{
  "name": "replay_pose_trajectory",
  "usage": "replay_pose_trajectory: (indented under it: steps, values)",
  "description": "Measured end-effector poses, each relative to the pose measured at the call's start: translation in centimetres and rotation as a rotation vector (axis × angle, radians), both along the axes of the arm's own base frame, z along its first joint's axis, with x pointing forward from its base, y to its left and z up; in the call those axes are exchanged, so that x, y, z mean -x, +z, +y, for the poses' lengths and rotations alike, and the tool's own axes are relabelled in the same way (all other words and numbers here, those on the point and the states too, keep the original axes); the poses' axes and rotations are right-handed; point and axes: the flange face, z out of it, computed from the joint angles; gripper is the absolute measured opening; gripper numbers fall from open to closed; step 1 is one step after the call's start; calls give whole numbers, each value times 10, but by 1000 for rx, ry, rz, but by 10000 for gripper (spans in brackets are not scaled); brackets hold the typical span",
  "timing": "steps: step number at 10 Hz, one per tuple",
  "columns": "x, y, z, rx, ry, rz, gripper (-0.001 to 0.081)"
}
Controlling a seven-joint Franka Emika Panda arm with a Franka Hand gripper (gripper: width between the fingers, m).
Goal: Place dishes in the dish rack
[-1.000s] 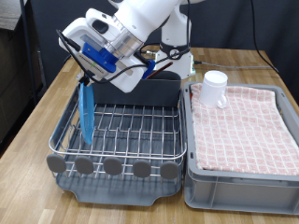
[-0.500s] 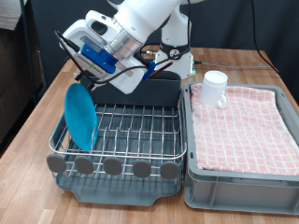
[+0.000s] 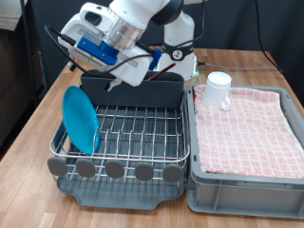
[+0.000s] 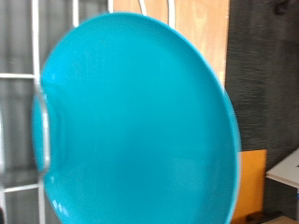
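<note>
The bright-blue plate [image 3: 81,120] stands on edge in the dish rack [image 3: 138,131], leaning at the exterior view's left end of the wire grid. My gripper [image 3: 78,65] hangs above the plate, clear of it, with nothing between its fingers. In the wrist view the plate [image 4: 140,121] fills the picture, with rack wires [image 4: 19,75] behind it; no fingers show there. The white mug [image 3: 219,90] stands upside down on the checked cloth at the exterior view's right. A brown handle, likely the wooden spoon's, sticks up from the rack's back compartment.
The lighter grey bin [image 3: 242,182], lined with pink-and-white checked cloth [image 3: 247,128], sits right beside the rack. The rack's tall grey back compartment [image 3: 142,92] stands under the arm. Wooden tabletop [image 3: 33,133] lies at the left of the rack.
The plate has turned from edge-on to leaning broadside at the rack's left end and stands free. My gripper has let it go.
</note>
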Motion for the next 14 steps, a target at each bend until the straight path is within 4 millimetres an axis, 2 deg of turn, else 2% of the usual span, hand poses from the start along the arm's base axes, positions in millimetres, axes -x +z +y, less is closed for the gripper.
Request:
replay_pose_trajectory:
  steps: [4,6,7,10,12,14]
  values:
    - [-16,66,5,-178,15,10,801]
    - [-28,96,20,-206,25,-12,802]
    - [-31,101,24,-204,32,-14,802]
    - [-28,94,29,-229,6,36,802]
    - [-24,91,53,-320,-14,128,802]
    - [-19,88,87,-391,13,189,802]
